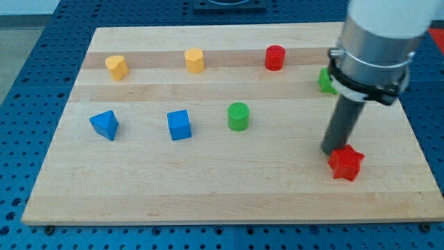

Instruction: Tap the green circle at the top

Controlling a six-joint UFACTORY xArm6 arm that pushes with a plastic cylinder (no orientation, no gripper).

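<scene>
The green circle point(238, 116), a short cylinder, stands near the middle of the wooden board point(208, 187). My tip point(332, 150) is well to its right, at the view's right. It touches the top left side of the red star block point(346, 164). A second green block point(325, 80) sits at the upper right, partly hidden behind my arm, so its shape is unclear.
Along the view's top stand a yellow heart-like block point(116, 67), a yellow hexagon block point(195, 60) and a red cylinder point(275, 57). At the left middle lie a blue triangle point(105, 124) and a blue cube point(179, 125).
</scene>
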